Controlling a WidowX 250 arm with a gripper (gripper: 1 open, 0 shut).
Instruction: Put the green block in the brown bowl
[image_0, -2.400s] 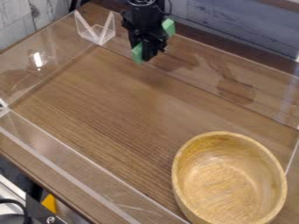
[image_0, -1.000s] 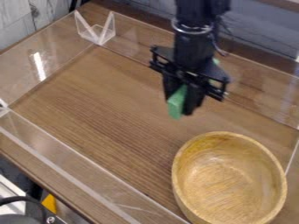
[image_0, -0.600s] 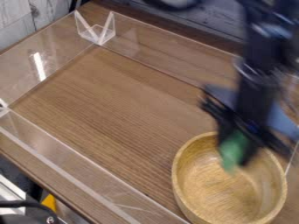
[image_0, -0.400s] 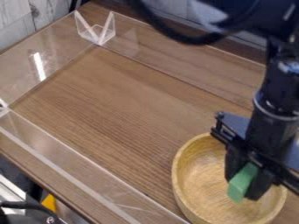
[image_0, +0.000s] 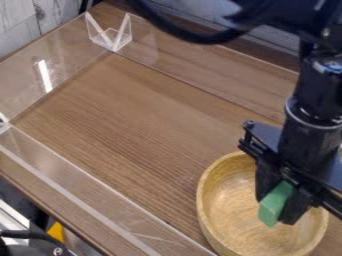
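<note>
The slim matte green block, pinched by the gripper, hangs over the grainy brown bowl on a wood-grain table with clear walls.

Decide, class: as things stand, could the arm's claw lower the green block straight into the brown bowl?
Probably yes. The claw, shut on the green block, hangs over the brown bowl, whose inside looks empty, so nothing seems to bar the way down.
</note>
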